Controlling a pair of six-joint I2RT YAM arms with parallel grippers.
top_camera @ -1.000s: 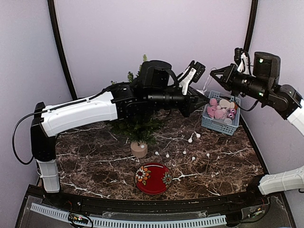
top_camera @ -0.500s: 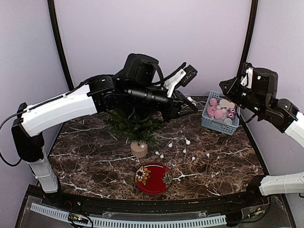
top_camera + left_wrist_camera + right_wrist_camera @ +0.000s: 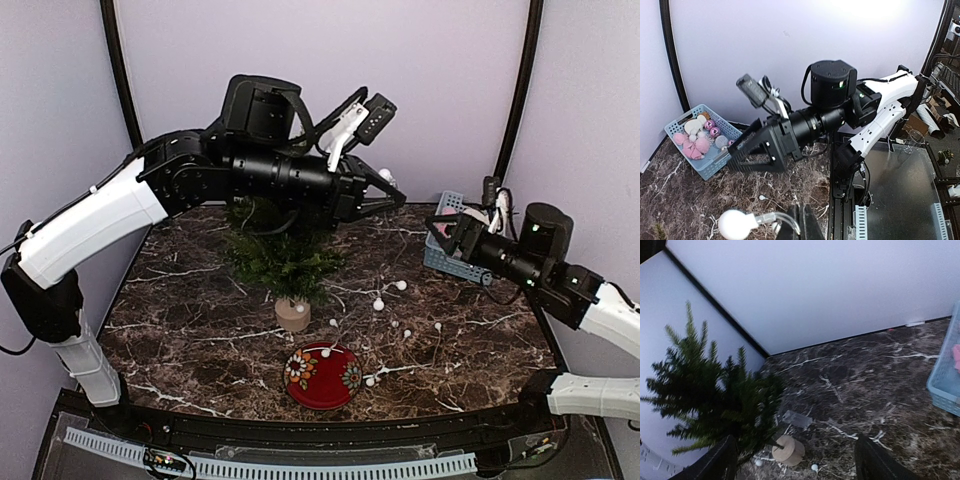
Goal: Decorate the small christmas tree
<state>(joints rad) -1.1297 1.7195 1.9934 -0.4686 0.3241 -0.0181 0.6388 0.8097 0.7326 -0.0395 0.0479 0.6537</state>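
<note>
The small christmas tree [image 3: 283, 262] stands on its wooden stump [image 3: 292, 314] left of centre; the right wrist view shows the tree [image 3: 710, 395] too. My left gripper [image 3: 399, 199] is raised above the tree's right side. It is shut [image 3: 801, 214] on the clear wire of a light string, with a white bulb [image 3: 732, 223] just beside the fingers. The rest of the string's bulbs [image 3: 378, 305] trail over the marble to the tree's right. My right gripper [image 3: 438, 238] is in the air in front of the basket, open [image 3: 797, 466] and holding nothing.
A blue basket [image 3: 452, 204] of pink and white ornaments sits at the back right, partly behind the right gripper. A red flowered plate [image 3: 322, 375] lies near the front. A small clear box [image 3: 797, 419] lies by the stump [image 3: 787, 450].
The left arm has swung up and to the left with the light string. The right gripper has opened and dropped some way, but is still in the air in front of the basket.
</note>
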